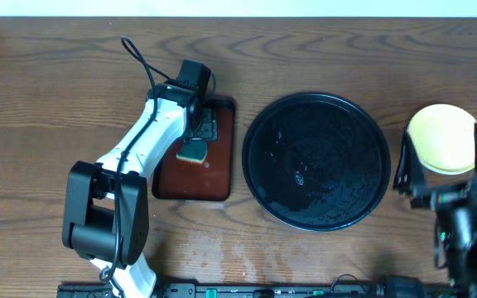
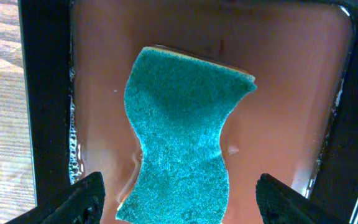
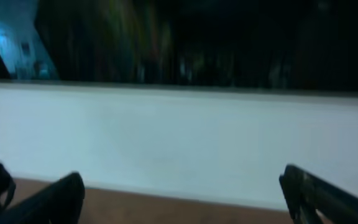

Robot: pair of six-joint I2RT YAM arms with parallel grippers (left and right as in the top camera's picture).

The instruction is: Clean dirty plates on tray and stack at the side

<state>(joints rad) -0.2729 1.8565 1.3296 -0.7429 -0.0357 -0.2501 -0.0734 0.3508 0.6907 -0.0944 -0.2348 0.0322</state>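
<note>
The right gripper point(image 3: 180, 177), spread, is held level high above the table (the nearer arm); the left gripper point(image 2: 179, 196), spread too, is straddling a teal rectangular sponge point(image 2: 182, 124).

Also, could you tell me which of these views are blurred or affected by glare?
Right wrist: blurred and dark above the pale wall, fingers soft. Left wrist: sharp on the sponge, wet sheen on the brown tray. Overhead: clear, speckled glare on the black tray.

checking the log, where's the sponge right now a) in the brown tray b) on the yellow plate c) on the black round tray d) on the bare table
a, the sponge lies in the brown tray, just below the open left hand.
</note>
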